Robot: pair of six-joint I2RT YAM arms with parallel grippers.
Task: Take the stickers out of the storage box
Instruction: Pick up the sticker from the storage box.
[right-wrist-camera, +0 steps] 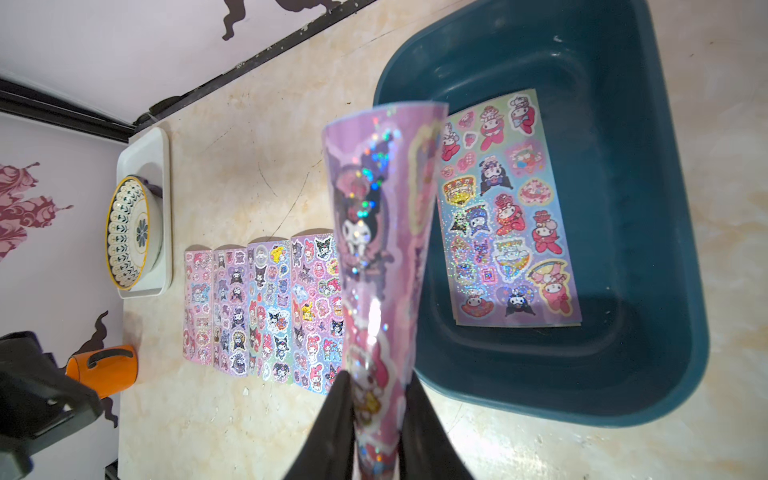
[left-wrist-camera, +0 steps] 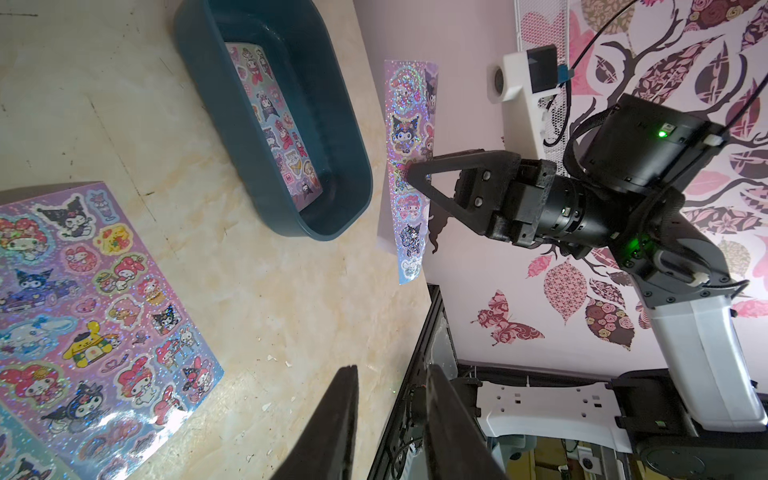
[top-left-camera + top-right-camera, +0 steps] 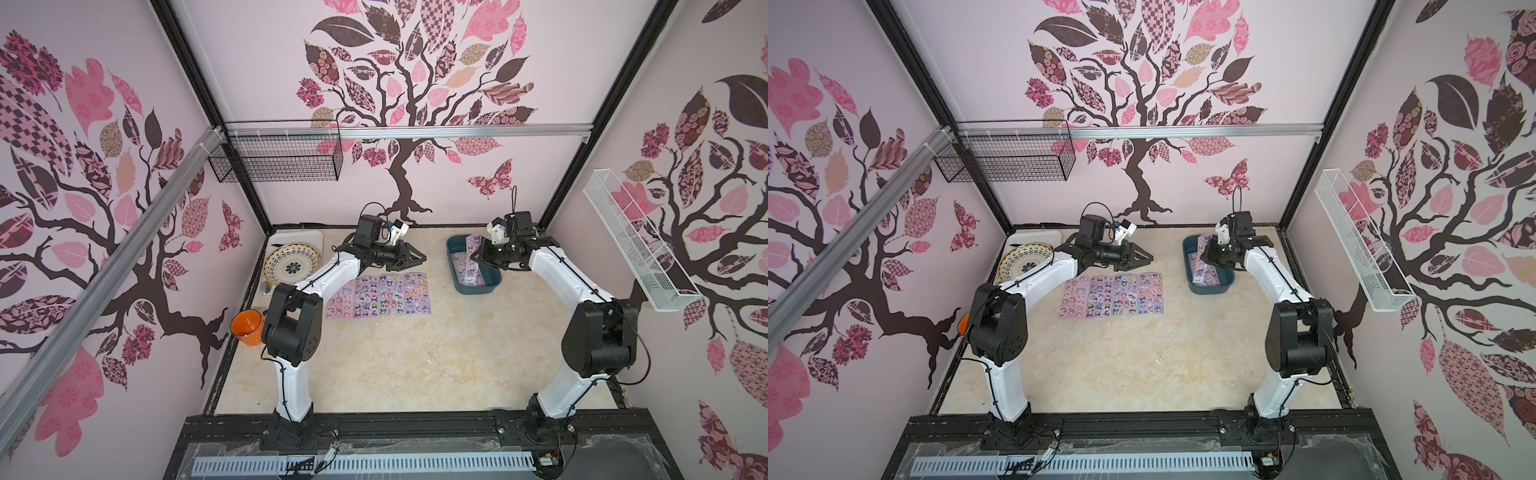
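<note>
Several sticker sheets [image 3: 378,295] [image 3: 1113,295] lie side by side in a row on the table's middle. The dark teal storage box [image 3: 478,287] [image 3: 1209,289] stands at the back right, with more stickers [image 1: 507,216] [image 2: 274,124] flat on its floor. My right gripper [image 3: 478,255] [image 1: 378,376] is shut on a pink-purple sheet [image 1: 374,208] [image 2: 409,124]. That sheet curls upright above the box's left side. My left gripper [image 3: 419,259] [image 2: 390,374] hovers open and empty behind the row, pointing toward the box.
A white tray [image 3: 316,237] with a patterned plate [image 3: 293,262] sits at the back left. An orange cup [image 3: 247,328] stands by the left arm's elbow. A black wire basket [image 3: 278,158] and a white one [image 3: 636,241] hang on the walls.
</note>
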